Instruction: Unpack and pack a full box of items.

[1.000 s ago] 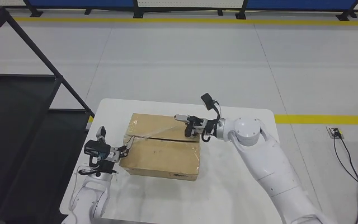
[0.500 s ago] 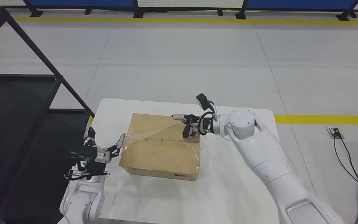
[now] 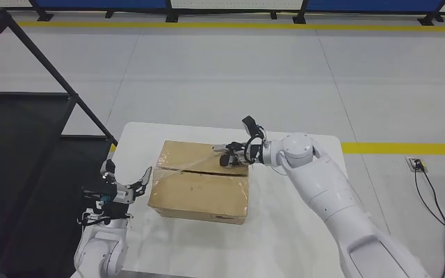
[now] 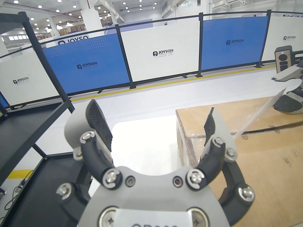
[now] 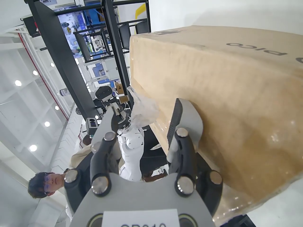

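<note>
A closed cardboard box (image 3: 201,187) lies in the middle of the white table (image 3: 292,236). A strip of clear tape (image 3: 188,165) stretches above its lid from the left edge to my right gripper (image 3: 226,154), which hovers over the lid's far right part. In the right wrist view that gripper (image 5: 144,119) is open, and the crumpled tape end (image 5: 143,109) clings by one finger next to the box (image 5: 225,95). My left gripper (image 3: 128,187) stands open off the box's left end, holding nothing. The left wrist view shows it (image 4: 153,121), the box (image 4: 260,147) and the tape (image 4: 258,114).
A black metal rack (image 3: 42,139) stands close to the table's left side, right beside my left arm. The table has bare room in front of the box and to its right, under my right arm.
My left gripper has drawn back leftward from the box's left end. My right gripper has shifted slightly left over the lid, with the tape still on it.
</note>
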Controlling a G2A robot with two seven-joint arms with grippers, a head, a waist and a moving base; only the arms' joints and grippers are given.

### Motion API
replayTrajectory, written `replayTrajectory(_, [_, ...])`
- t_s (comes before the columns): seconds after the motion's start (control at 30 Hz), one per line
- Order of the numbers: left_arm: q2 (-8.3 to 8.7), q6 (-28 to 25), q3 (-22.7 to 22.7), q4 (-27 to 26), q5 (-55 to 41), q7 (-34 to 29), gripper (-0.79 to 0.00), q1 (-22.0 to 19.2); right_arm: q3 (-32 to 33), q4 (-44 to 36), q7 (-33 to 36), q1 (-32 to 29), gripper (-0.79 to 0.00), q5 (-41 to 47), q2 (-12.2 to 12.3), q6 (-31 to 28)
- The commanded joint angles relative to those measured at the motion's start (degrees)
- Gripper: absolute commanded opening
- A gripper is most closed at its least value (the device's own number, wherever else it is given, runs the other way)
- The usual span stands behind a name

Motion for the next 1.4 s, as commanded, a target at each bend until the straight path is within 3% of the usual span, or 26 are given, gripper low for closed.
replayTrajectory(0.0, [-0.02,0.01,-0.08,0.03,0.02,-0.03,0.0,-0.03,-0.13,0.83,0.14,0.34,-0.462,0.24,-0.25,-0.42])
replayTrajectory(0.2, [-0.08,0.16,-0.5,0.2,0.05,-0.08,0.0,-0.22,-0.38,2.5,0.73,1.05,-0.613,0.54,-0.83,-2.44])
replayTrajectory(0.27, [-0.1,0.28,-0.73,0.35,-0.12,-0.52,0.0,-0.38,-0.28,2.53,0.96,1.11,-0.699,0.56,-0.88,-3.82])
replayTrajectory(0.37, [-0.12,-0.3,-0.92,0.59,-0.67,-1.74,0.0,-0.79,-0.04,2.05,0.99,0.87,-0.742,0.21,-0.77,-6.35])
replayTrajectory(0.77, [0.08,-7.25,0.08,3.09,-1.23,-7.62,0.0,-4.41,1.32,-3.83,-2.64,-3.3,-0.733,-2.73,0.47,-10.3])
replayTrajectory(0.97, [0.05,-8.0,1.11,4.93,-0.26,-9.03,0.0,-6.03,3.38,-9.12,-5.82,-7.07,-0.785,-5.11,1.93,-12.33])
replayTrajectory(1.37, [-0.06,-7.58,2.24,5.9,0.74,-9.74,0.0,-6.58,8.07,-22.86,-10.3,-16.43,-0.785,-9.75,4.92,-9.91])
